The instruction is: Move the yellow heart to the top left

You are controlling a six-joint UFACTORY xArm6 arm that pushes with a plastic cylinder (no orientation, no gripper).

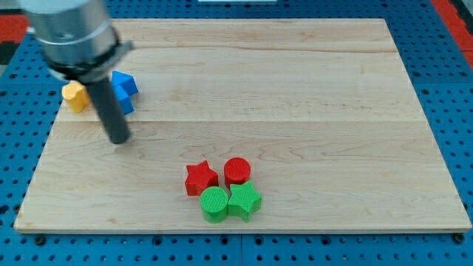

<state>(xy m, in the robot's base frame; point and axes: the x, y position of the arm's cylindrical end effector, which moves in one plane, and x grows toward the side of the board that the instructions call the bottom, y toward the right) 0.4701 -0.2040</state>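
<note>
The yellow heart point(74, 96) lies near the left edge of the wooden board point(295, 81), partly hidden behind the arm. Two blue blocks point(124, 87) sit just to its right, one behind the other, with the rod crossing in front of them. My tip point(118, 140) rests on the board below and to the right of the yellow heart, just below the blue blocks. It is apart from the heart.
A red star point(200, 179), a red cylinder point(237, 171), a green cylinder point(215, 204) and a green star-like block point(244, 201) cluster at the view's bottom centre. The blue pegboard table point(443, 44) surrounds the board.
</note>
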